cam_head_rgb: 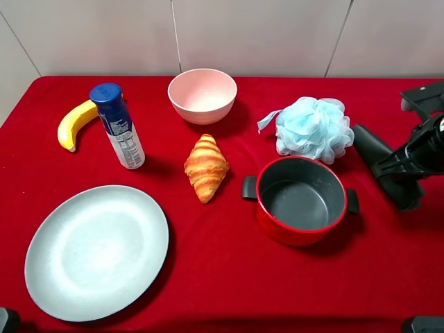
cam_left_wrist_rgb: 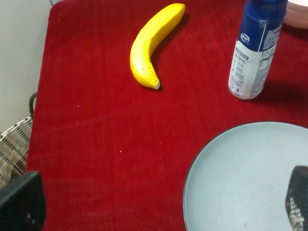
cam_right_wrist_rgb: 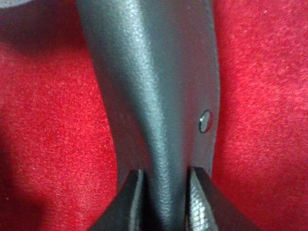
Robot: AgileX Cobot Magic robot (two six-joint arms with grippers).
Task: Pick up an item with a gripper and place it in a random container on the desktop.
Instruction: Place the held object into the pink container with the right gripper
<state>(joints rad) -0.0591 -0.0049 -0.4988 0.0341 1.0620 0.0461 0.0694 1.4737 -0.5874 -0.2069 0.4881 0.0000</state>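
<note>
right gripper (cam_right_wrist_rgb: 163, 204) is clenched on the black case (cam_right_wrist_rgb: 154, 86): in the right wrist view its two fingers (cam_right_wrist_rgb: 132, 202) press on either side of the case's narrower stretch. the textured body widens away from them, with a small round stud near one edge. from the high camera this gripper sits at the far right of the table, across the case. the case lies slanted, one end just beside the blue mesh puff (cam_head_rgb: 313, 128) and the other out past the right handle of the red pot (cam_head_rgb: 302, 232). whether the case rests on the cloth or is lifted off it, i cannot tell. left gripper (cam_left_wrist_rgb: 159, 204) shows only in its own wrist view, released, its dark fingertips (cam_left_wrist_rgb: 21, 204) standing wide apart, one over the cloth and one over the plate (cam_head_rgb: 97, 250).

the desktop (cam_head_rgb: 229, 270) is covered edge to edge in bright red cloth. the pale blue-grey plate is the biggest thing on it, lying flat at the near left. the red pot, dark inside and with black handles, stands right of centre. the pink bowl (cam_head_rgb: 202, 107) stands upright at the back, near the middle, well apart from the case. the puff sits between the bowl and the right gripper, just behind the pot. a spray can (cam_head_rgb: 118, 128) with a blue cap stands behind the plate. a croissant (cam_head_rgb: 206, 168) lies between the can and the pot, in front of the bowl. a yellow banana (cam_head_rgb: 75, 123) lies just left of the can.
</note>
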